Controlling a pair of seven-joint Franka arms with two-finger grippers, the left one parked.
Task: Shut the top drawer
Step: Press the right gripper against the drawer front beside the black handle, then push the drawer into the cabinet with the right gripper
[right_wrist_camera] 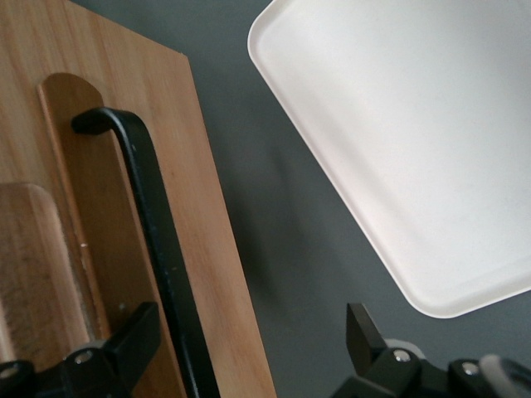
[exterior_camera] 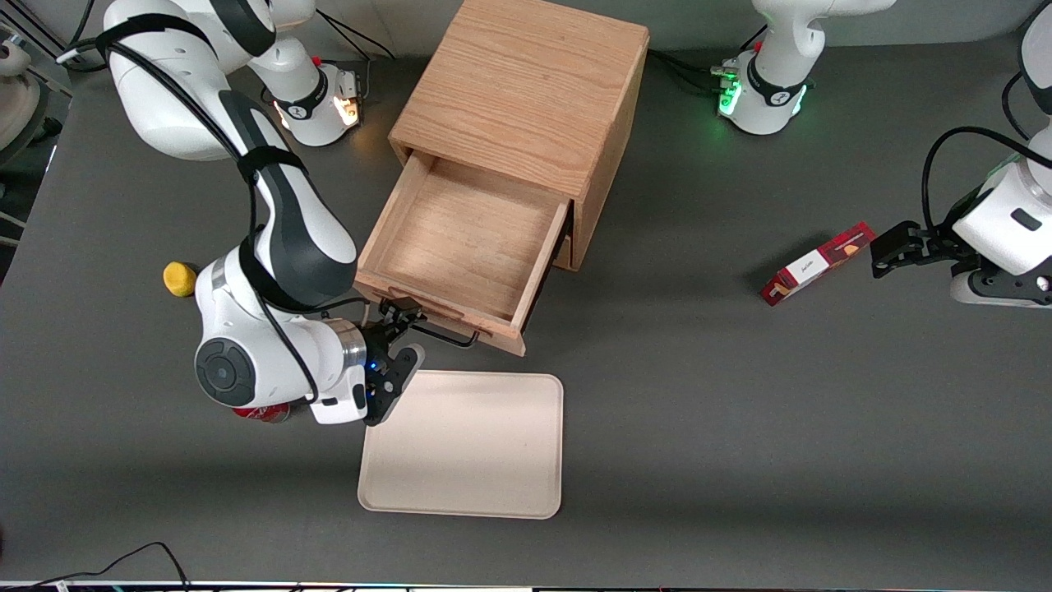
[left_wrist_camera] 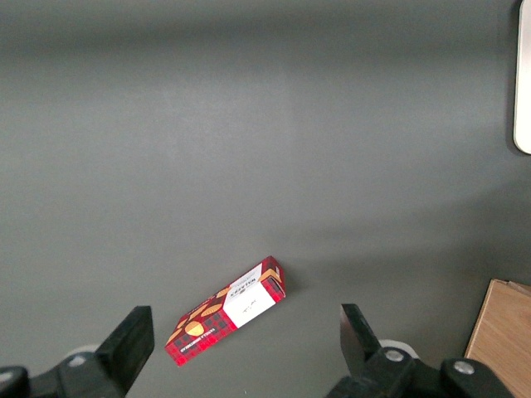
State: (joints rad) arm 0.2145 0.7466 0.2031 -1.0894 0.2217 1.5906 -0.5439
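The top drawer of the light oak cabinet is pulled far out and empty. Its front faces the front camera and carries a black wire handle. My right gripper is at the drawer front, at the handle's end toward the working arm, fingers open. In the right wrist view the drawer front and the black handle lie between the spread fingers; the handle bar is close to one finger. The lower drawer is hidden under the top one.
A cream tray lies on the dark table just nearer the front camera than the drawer, also in the right wrist view. A yellow ball and a red can lie by my arm. A red box lies toward the parked arm's end.
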